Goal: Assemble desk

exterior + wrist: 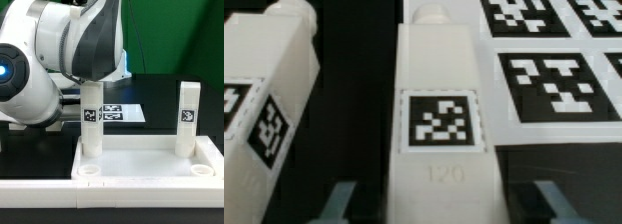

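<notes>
Where the black table [160, 95] lies before a green wall [170, 30], the desk top [140, 165] rests rim-up, two legs upright at its far corners. The gripper [438, 205] straddles another leg, hidden in the exterior view; clamping cannot be confirmed. The marker board [120, 113] lies behind.

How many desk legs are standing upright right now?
2. One leg on the exterior view's left; the other leg on its right. More may be hidden.

free: gap between leg [91, 125] and second leg [188, 118] | obstacles: both legs, desk top rim [145, 172]
</notes>
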Robot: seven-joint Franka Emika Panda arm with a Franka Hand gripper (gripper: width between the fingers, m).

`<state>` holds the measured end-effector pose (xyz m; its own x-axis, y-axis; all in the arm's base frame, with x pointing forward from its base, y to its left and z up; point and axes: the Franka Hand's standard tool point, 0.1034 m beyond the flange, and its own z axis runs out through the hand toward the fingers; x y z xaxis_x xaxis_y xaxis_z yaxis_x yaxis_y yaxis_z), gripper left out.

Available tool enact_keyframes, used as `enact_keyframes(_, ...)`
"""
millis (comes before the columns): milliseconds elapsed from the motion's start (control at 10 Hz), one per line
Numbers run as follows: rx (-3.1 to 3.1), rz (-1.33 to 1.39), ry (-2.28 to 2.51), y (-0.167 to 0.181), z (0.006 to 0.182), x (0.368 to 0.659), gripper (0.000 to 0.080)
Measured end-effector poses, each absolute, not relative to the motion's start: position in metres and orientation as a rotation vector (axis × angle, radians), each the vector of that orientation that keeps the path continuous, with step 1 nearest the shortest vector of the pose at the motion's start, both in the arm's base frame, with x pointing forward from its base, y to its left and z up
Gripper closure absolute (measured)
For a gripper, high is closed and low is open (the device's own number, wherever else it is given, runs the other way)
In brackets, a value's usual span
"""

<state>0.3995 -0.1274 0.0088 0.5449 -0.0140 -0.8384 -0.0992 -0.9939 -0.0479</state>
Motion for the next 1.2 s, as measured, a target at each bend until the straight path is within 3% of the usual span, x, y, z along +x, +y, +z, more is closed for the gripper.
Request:
enact_keyframes(700,-2.674,1.450,0.083,-0.128,0.013,0.399,0.0511)
enact_keyframes(1000,-2.661,1.381,0.050,-0.125,0.063,0.402,0.0509)
enact_keyframes(1200,-2.694,1.290,0.052,-0.109,0.111,0.407,0.0509)
